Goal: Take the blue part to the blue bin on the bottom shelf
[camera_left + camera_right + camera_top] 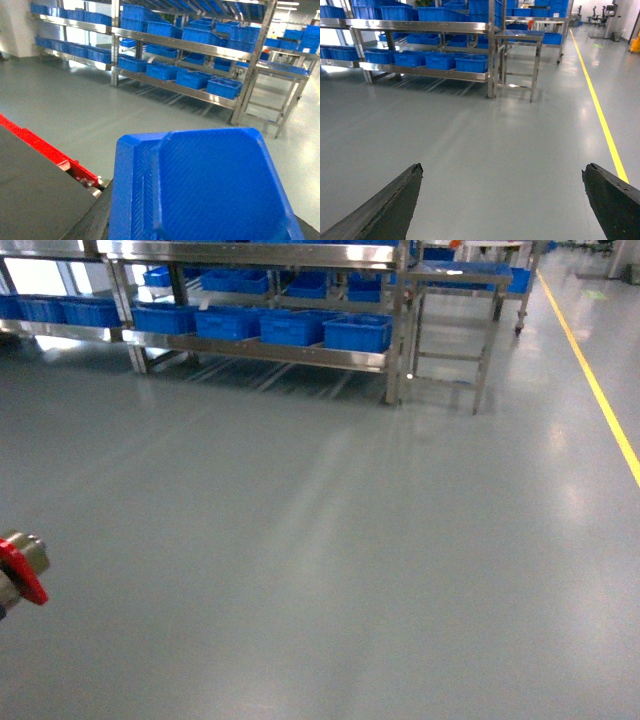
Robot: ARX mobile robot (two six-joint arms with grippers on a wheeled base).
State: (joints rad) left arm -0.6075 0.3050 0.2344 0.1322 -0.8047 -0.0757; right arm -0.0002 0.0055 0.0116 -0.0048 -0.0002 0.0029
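Blue part (210, 185) fills left-wrist view, broad face toward camera.

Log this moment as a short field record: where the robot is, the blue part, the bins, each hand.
location: open grey floor, some way short of the steel rack
blue part: fills the near foreground of the left wrist view, apparently carried by the left hand; the grip itself is hidden
blue bins: a row on the rack's bottom shelf
left hand: fingers not visible
right hand: open, fingers spread wide, nothing between them
floor marking: yellow line on the right
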